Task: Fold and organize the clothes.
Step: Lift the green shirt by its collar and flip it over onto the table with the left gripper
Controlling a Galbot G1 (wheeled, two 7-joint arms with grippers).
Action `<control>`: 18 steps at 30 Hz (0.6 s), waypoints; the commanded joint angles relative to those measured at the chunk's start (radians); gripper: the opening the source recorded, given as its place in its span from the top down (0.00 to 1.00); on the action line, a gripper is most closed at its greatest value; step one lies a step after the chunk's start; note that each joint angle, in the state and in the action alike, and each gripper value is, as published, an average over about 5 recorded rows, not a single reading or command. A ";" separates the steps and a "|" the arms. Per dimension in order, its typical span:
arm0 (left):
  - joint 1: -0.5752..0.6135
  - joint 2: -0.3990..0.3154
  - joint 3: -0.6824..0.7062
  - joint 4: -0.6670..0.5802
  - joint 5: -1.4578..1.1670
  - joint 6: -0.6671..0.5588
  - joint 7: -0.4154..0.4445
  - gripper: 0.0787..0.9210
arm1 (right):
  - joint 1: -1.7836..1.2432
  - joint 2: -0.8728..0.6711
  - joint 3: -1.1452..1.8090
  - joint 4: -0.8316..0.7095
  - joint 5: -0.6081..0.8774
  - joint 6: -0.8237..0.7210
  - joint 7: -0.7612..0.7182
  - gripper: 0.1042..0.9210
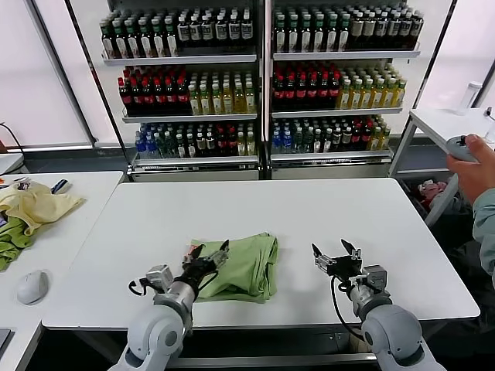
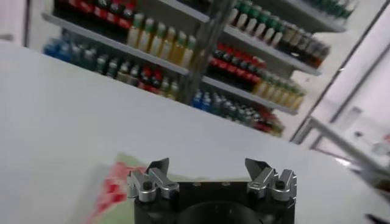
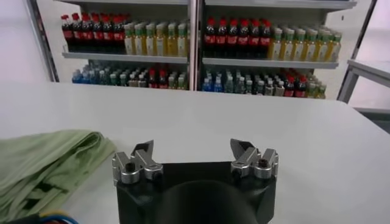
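The clothes are one sage-green shirt (image 1: 246, 265), folded into a compact bundle near the front middle of the white table (image 1: 255, 209). My left gripper (image 1: 211, 253) hovers open over the bundle's left edge, with nothing between its fingers. In the left wrist view the gripper (image 2: 208, 164) shows wide-open jaws, and a strip of the shirt (image 2: 116, 182) with its red-and-white patch lies below it. My right gripper (image 1: 334, 250) stands open over bare table to the right of the shirt. The right wrist view shows that gripper (image 3: 192, 146) empty, with the shirt (image 3: 42, 167) lying off to one side.
Drink-bottle shelves (image 1: 263, 77) stand behind the table. A side table on the left carries a pale yellow cloth (image 1: 35, 205), a darker green cloth (image 1: 9, 239) and a mouse (image 1: 32, 286). A person's hand (image 1: 472, 166) holds a device at the right edge.
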State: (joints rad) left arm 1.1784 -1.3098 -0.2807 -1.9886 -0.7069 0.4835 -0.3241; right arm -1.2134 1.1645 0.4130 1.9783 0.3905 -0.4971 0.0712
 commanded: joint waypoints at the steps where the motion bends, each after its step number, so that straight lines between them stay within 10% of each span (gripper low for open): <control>1: 0.062 0.062 -0.062 0.093 0.350 -0.077 0.020 0.12 | -0.002 0.005 -0.004 0.004 -0.006 0.000 0.001 0.12; 18: 0.055 0.053 0.002 0.101 0.296 0.046 0.040 0.12 | -0.009 0.008 0.011 0.029 -0.008 -0.007 0.004 0.12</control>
State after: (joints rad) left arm 1.2231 -1.2696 -0.2861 -1.8901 -0.4275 0.4779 -0.2971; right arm -1.2237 1.1704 0.4235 2.0040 0.3833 -0.5025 0.0741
